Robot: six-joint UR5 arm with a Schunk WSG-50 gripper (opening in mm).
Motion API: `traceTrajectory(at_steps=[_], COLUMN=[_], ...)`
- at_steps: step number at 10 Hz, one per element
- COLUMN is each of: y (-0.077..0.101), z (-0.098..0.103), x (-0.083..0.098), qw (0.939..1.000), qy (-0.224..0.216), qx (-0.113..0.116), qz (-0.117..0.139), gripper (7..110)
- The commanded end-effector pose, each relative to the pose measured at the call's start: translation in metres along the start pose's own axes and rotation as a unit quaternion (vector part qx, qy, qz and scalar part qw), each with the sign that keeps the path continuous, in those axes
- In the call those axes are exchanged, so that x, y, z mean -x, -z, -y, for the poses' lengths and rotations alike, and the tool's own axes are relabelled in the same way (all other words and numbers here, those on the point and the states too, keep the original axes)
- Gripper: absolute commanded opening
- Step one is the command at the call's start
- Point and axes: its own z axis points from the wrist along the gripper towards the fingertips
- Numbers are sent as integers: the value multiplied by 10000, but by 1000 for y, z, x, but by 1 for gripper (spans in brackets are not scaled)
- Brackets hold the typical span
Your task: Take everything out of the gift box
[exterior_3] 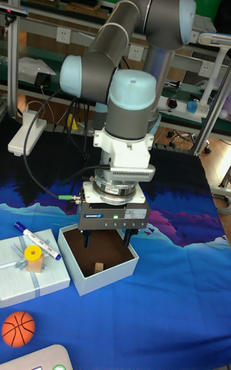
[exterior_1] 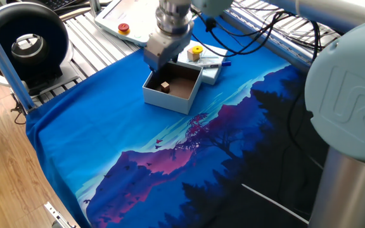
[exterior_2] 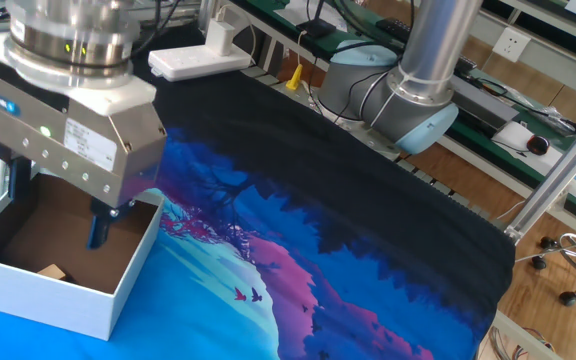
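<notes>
The gift box stands open on the blue cloth, with one small wooden cube on its brown floor. My gripper hangs just above the box's far-left part, open, with nothing between its fingers. In the tall fixed view the gripper has its dark fingertips level with the box rim, and the cube lies below them. Beside the box, the lid carries a yellow disc on a wooden cube and a blue-and-white pen. An orange ball lies on the cloth nearby.
A white pendant with a red button lies on the slatted table behind the box. A black round device sits at the far left. A white power strip lies on the cloth's dark far part, and cables lie past the far edge.
</notes>
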Motion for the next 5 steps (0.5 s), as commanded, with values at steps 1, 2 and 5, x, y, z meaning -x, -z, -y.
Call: traceTrajectory(at_steps=[1, 2, 5], y=[10, 9, 1], z=[-3, 12, 9], x=[11, 7, 19], qw=[9999, 9989, 9992], qy=[-125, -350, -314], qx=[65, -310, -225], qz=[79, -23, 128], gripper=[44, 44, 7])
